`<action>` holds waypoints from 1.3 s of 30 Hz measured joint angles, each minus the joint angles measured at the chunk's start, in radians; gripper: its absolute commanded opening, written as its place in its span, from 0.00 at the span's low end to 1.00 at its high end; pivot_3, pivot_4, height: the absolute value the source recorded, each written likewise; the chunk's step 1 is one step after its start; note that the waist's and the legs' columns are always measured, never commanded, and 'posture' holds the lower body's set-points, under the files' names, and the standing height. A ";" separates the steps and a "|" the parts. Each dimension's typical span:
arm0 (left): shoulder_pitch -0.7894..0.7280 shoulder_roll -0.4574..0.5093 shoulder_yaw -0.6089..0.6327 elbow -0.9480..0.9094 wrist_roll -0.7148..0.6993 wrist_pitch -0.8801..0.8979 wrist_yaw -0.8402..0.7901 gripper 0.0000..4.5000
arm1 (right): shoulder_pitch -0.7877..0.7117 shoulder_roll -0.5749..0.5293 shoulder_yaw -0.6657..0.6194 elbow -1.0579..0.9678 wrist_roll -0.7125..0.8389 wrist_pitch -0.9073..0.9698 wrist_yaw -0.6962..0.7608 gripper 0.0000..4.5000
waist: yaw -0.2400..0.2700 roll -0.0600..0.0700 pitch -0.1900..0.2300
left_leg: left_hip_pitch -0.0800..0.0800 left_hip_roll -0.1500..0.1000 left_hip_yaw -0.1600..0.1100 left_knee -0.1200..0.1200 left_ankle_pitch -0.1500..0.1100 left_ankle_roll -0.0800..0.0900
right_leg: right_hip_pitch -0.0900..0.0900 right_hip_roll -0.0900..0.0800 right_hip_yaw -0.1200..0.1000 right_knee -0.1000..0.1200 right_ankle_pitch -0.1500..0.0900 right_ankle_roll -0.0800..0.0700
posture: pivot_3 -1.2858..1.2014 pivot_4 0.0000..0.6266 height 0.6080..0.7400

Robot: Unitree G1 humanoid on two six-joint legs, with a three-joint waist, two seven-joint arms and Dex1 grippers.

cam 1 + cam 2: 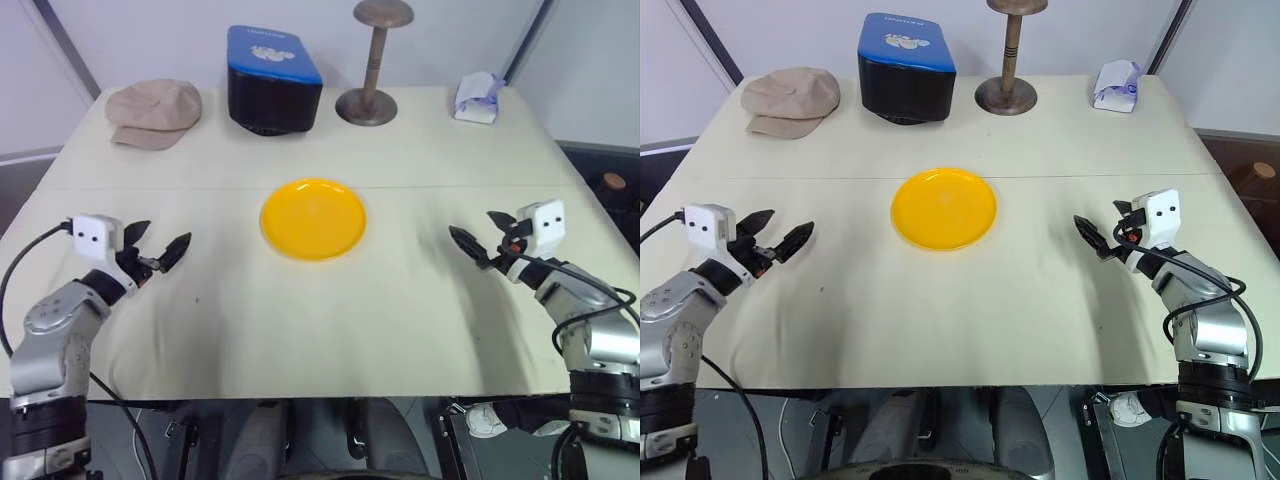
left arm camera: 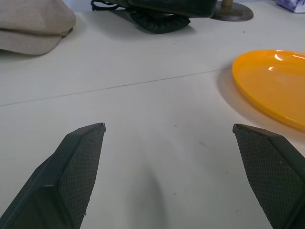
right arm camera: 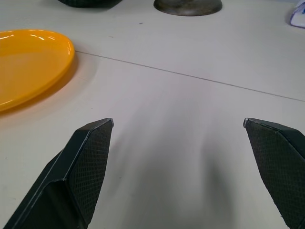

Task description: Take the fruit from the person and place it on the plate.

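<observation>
- Left eye view, far left: the left gripper (image 1: 156, 251) hovers just above the table (image 1: 300, 310), its two black fingers spread wide with nothing between them. The left wrist view confirms this, with bare cloth between the pads.
- Back left of the table: a tan cap (image 1: 153, 112) lies flat, well apart from everything in play.
- Beside it, a blue-topped black box (image 1: 272, 80) stands at the back edge; its lid is closed, so I cannot tell what it holds.
- Centre: the yellow plate (image 1: 313, 217) sits between the two grippers, and it is bare, with nothing on it.
- Behind the plate, a brown wooden stand (image 1: 373, 70) stands upright at the back edge.
- Back right corner: a small white-and-purple packet (image 1: 477, 98), contents unclear.
- Right: the right gripper (image 1: 483, 241) is also spread wide and holds nothing, hovering low over the cloth and pointing toward the plate.
- Step in hand, as I judge it: the very start, waiting for the handover. I cannot place the fruit or the person; neither has reached the table.
- Next move likely calls for one arm to lift toward the offered fruit with fingers kept wide, close on its rounded sides firmly since it looks liable to slip, then carry it to the plate's middle.
</observation>
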 measured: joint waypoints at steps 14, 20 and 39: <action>0.000 0.000 0.000 0.000 0.000 -0.003 -0.011 1.00 | 0.000 0.000 0.000 0.008 0.000 -0.001 0.000 1.00 | 0.000 0.000 0.000 | 0.000 0.000 0.000 0.000 0.000 0.000 | 0.000 0.000 0.000 0.000 0.000 0.000 | 0.52 0.24 1.00; -0.008 0.000 0.000 0.000 0.003 -0.006 -0.011 1.00 | -0.001 0.000 0.000 0.010 0.000 -0.004 0.000 1.00 | 0.000 0.000 0.000 | 0.000 0.000 0.000 0.000 0.000 0.000 | 0.000 0.000 0.000 0.000 0.000 0.000 | 0.52 0.24 1.00; -0.017 0.002 -0.002 0.000 0.015 -0.017 -0.015 1.00 | -0.003 0.001 0.001 0.027 -0.005 -0.027 0.001 1.00 | 0.000 0.000 0.000 | 0.000 0.000 0.000 0.000 0.000 0.000 | 0.000 0.000 0.000 0.000 0.000 0.000 | 0.52 0.24 1.00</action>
